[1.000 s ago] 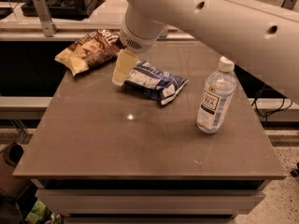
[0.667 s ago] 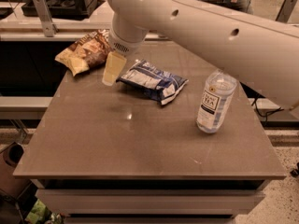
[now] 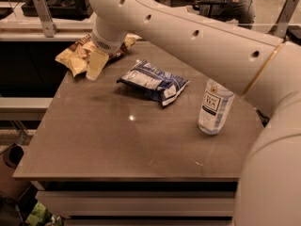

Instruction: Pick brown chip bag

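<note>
gripper [image 3: 97,64] is right over the far left corner of the worktop [image 3: 113,145], its pale tip down against the brown chip bag [image 3: 71,56]; whether it is released or clenched on anything, i cannot tell, the wrist hides the business end; the bag lies flat at that back corner, partly under the big white arm [image 3: 188,36], one tan-yellow end poking out to the left, well apart from the blue-and-white chip bag [image 3: 153,81] in the middle and the bottle [image 3: 214,107] over on the right.

so this looks like the approach to the grasp; to do it well, i'd say come down on the puffed middle or a crimped end of the bag, not the flat edge, and close gently; crinkled foil is slippery and gives under pressure, so a pinch on a fold should hold better than a squeeze on the air pocket; then lift straight up, because the bag sits close to the worktop's rim.

textures: the brown bag is creased and glossy; the blue-and-white one is pillowy with a twisted end; the bottle is clear, smooth plastic with a paper-like label; the worktop is a flat, matte grey-brown slab with a faint glint.
</note>
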Controlling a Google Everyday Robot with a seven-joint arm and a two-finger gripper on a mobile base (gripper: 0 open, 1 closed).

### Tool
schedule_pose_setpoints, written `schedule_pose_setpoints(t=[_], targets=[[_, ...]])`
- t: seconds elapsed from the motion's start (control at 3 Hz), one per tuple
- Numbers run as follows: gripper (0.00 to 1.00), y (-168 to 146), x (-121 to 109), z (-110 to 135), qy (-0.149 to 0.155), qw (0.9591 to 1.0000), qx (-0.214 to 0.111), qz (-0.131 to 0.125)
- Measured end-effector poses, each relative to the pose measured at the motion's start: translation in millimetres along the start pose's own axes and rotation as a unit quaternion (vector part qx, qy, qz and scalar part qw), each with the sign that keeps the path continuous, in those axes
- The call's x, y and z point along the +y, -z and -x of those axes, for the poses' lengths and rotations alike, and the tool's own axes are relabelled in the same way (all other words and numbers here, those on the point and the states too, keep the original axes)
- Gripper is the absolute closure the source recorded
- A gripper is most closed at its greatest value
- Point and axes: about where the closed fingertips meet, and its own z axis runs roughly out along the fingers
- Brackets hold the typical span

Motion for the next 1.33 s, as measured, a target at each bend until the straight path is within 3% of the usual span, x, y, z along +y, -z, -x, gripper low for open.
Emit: schedule_pose_setpoints(t=[0.33,0.67,1.0,1.33], targets=[[0.0,-23.7,-12.0,29.9,0.021,0.9994,-0.026,-0.01],[0.0,-51.8,-19.5,48.7,0.037,0.9988,-0.034,-0.005],[0.0,-71.7,-30.0,41.6,0.033,0.9993,-0.013,-0.006],[0.0,-85.0,-49.9,17.3,0.035,0.9988,0.033,-0.002]])
